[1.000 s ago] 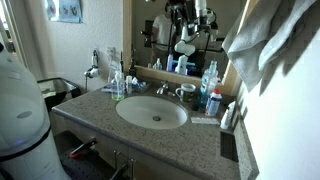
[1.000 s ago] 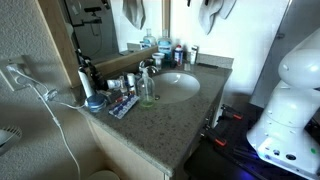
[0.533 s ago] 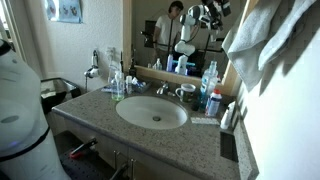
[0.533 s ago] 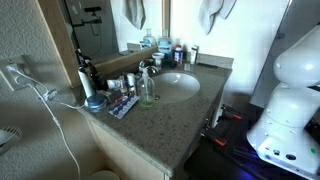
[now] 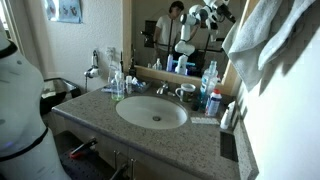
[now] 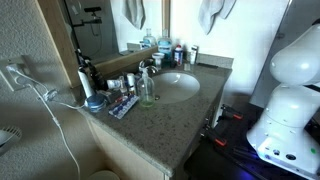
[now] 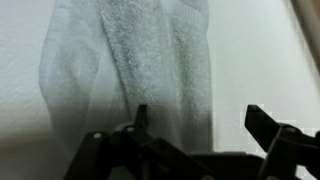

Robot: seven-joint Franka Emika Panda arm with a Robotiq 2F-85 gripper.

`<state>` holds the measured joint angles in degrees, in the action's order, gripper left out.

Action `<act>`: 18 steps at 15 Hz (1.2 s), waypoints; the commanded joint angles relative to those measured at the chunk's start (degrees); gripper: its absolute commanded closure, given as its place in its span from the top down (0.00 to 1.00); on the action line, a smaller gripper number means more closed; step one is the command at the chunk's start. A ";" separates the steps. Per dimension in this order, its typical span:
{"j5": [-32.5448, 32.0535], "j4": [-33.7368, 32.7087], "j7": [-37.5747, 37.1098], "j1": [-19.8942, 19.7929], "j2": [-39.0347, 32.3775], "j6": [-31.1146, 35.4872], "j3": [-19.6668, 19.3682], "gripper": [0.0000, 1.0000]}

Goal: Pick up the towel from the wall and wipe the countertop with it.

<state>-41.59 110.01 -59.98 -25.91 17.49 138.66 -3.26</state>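
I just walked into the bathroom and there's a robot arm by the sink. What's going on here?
The robot arm is reaching for the towel, which hangs in folds on the white wall. In the wrist view its fingers are spread open just in front of the cloth and have not yet closed on it. The granite countertop around the sink has not been wiped, since the towel is not in hand.

Blurred towel (image 7: 150,60), top beyond the wrist view's upper edge; claw (image 7: 195,112) base beyond its lower edge.
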 commanded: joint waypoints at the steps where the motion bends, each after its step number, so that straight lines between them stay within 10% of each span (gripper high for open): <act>1: -6.22 -2.77 -6.20 0.42 -1.71 -1.34 -1.15 1.00; 7: -13.02 -3.24 -11.24 2.29 -2.32 -4.48 -2.52 1.00; 8: -13.88 -3.15 -11.75 2.69 -2.55 -5.10 -2.74 0.75; 18: -18.20 -2.09 -17.61 5.60 -2.91 -6.41 -5.63 0.09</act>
<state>-58.15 108.34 -75.03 -21.84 14.35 134.12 -8.11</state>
